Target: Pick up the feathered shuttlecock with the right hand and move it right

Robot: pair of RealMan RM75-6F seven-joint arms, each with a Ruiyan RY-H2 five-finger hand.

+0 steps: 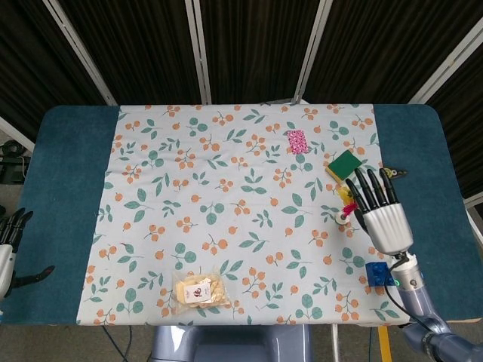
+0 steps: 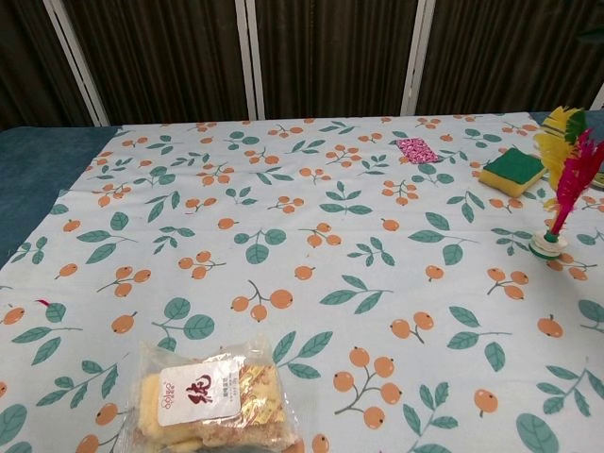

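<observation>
Feathered shuttlecock (image 2: 562,203) stands upright on its base on the floral tablecloth (image 1: 226,226), near the worktop's right edge, just in front of the green-and-yellow sponge (image 1: 344,164). Right hand (image 1: 383,219) hovers above it, fingers extended and spread, holding nothing. Left hand (image 1: 9,241) sits off the worktop's left edge; its fingers are open. Snack packet (image 1: 199,290) near the front edge.

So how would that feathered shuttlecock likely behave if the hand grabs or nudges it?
The shuttlecock stands on a small disc base with tall feathers leaning above it, so a sideways nudge would probably tip it. The feathers look soft and would likely bend under the right hand. It is probably very light.
</observation>
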